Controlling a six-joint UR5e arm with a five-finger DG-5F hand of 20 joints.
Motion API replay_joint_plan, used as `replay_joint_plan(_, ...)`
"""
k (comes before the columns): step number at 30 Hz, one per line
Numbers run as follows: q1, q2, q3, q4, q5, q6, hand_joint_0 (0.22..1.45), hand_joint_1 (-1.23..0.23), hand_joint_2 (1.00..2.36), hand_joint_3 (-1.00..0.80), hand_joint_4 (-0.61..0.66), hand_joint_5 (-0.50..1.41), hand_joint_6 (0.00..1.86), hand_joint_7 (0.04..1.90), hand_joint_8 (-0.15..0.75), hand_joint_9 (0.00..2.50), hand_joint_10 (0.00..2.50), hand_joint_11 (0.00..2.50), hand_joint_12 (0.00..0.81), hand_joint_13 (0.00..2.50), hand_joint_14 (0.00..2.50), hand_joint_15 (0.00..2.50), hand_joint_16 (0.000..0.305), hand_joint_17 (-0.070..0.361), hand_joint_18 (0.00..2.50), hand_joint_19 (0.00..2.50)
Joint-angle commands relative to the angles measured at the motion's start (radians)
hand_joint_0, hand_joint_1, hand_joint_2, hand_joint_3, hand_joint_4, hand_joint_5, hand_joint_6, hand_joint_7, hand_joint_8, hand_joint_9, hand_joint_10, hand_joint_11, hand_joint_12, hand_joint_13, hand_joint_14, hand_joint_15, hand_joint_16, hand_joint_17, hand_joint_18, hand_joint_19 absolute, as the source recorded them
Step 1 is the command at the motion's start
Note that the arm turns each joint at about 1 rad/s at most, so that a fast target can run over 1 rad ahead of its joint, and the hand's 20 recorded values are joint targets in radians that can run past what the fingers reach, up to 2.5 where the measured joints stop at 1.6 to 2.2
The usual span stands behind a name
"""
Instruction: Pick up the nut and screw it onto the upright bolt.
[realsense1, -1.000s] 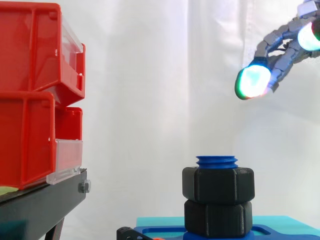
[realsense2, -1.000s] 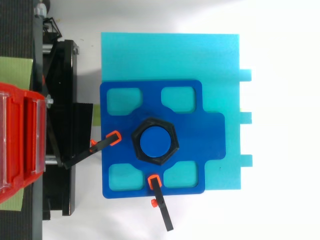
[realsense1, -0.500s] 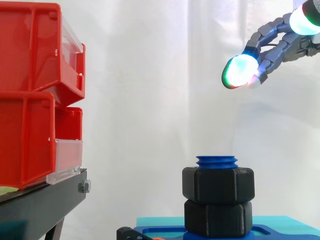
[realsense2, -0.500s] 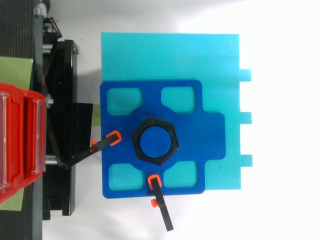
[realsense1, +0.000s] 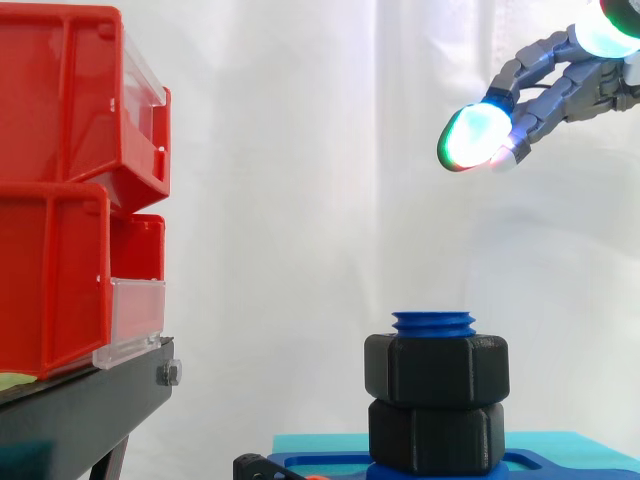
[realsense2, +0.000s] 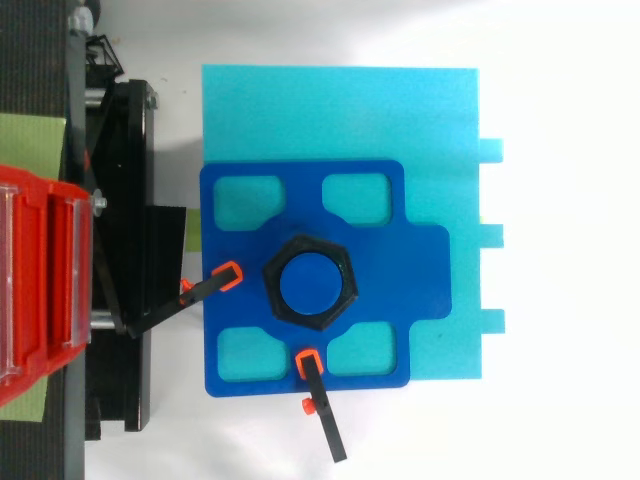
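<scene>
A black hexagonal nut (realsense1: 436, 369) sits threaded on the upright blue bolt (realsense1: 434, 322), just below the bolt's top. A second black hexagonal piece (realsense1: 436, 436) lies under it, on the blue base. From above, the nut (realsense2: 283, 301) rings the bolt's blue end (realsense2: 309, 283). My hand (realsense1: 560, 98) hangs high at the upper right, well above and to the right of the bolt. It is open, with its fingers stretched out to the left and nothing in them. Its fingertips (realsense1: 472, 137) glow green and white.
The dark blue fixture plate (realsense2: 420, 270) lies on a cyan pad (realsense2: 340, 110), held by two orange-tipped clamps (realsense2: 229, 274). Stacked red bins (realsense1: 70, 180) stand on a black stand (realsense1: 80, 410) at the left. A white curtain hangs behind.
The hand has risen and moved slightly left, away from the bolt. The nut and bolt have not moved.
</scene>
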Motion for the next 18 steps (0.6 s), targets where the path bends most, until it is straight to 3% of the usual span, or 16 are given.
replay_joint_plan(1,0.0,0.0,-0.001,-0.001,0.001,0.0,0.45,-0.25,1.0,-0.5,0.12,-0.23,0.5,0.69,0.221,0.09,0.0,0.0,0.392,0.0,0.0,0.0,0.05,0.114,0.0,0.0)
replay_joint_plan(18,0.0,0.0,-0.001,-0.001,0.002,0.0,0.46,-0.27,1.0,-0.5,0.14,-0.24,0.5,0.68,0.218,0.1,0.0,0.0,0.382,0.0,0.0,0.0,0.049,0.111,0.0,0.0)
